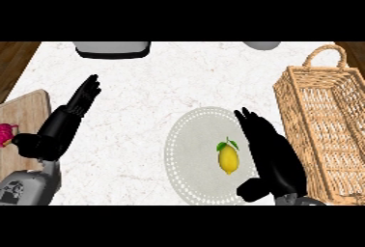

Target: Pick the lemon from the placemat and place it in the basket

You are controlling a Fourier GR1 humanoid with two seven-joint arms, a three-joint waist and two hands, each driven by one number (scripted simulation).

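Two hands hung over the counter point(157, 87). Far right stood the basket point(328, 130); left of it lay the round placemat point(196, 159), the lemon point(228, 159) upon it, long axis running near to far, leaf end far. Just right of the fruit, the right hand point(274, 159) lay unclenched, fingers straight, thumb near the lemon's near end, not touching. Well left, the left hand point(71, 118) rested, fingers relaxed, beside a board point(25, 120).

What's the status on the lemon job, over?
Both hands open: right hand beside lemon, left hand resting. Lemon on placemat, not gripped. Basket at right, path unobstructed.
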